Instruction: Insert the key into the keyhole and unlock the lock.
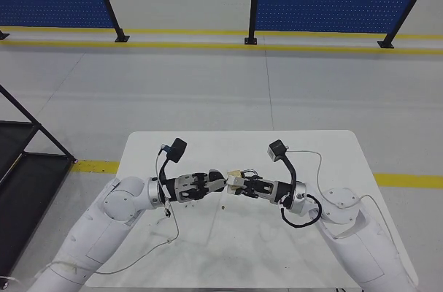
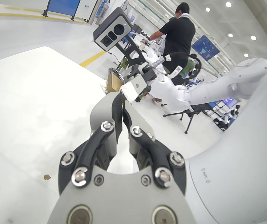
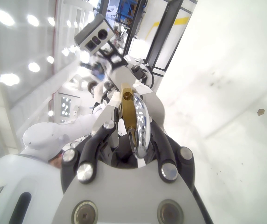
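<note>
Black pads (image 2: 117, 109) of the left gripper (image 2: 121, 97) pinch narrow, any key hidden between them, tips meeting the brass padlock (image 2: 113, 82) straight ahead along the finger axis, clamped opposite by the right gripper (image 3: 127, 91), shackle (image 3: 141, 117) toward its wrist, over the white table (image 1: 206, 248).

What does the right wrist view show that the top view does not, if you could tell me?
Only the right wrist view shows the lock up close: its brass body and shiny shackle, clamped in the right end effector. Only the top view shows the whole white table, with the left end effector and the right one meeting tip to tip above its middle, and a black rack on the floor beside it. Both show the lock, the two end effectors and some bare table surface.
</note>
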### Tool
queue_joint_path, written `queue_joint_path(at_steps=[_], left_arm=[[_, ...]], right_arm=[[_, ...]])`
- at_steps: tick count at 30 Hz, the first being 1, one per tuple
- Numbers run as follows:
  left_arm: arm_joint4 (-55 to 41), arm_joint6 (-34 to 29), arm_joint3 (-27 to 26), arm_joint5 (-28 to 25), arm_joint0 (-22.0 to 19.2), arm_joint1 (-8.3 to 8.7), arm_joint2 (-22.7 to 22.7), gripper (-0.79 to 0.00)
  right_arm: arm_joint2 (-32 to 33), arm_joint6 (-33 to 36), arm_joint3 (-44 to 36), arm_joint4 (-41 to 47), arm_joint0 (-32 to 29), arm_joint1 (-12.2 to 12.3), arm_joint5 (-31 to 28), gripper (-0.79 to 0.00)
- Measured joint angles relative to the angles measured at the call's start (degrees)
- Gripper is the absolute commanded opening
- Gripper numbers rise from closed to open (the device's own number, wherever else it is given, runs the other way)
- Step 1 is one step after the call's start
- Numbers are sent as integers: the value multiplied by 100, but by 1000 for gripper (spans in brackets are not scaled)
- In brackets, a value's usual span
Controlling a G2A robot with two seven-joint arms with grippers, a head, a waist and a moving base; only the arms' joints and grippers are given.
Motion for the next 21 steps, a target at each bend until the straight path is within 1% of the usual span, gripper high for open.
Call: queue_joint_path(at_steps=[12, 21], left_arm=[[741, 467, -149, -151, 111, -19, -115, -785], [1226, 824, -233, -357, 211, -29, -214, -785]], right_arm=[[0, 0, 0, 0, 0, 0, 0, -785], [0, 0, 0, 0, 0, 0, 0, -785]])
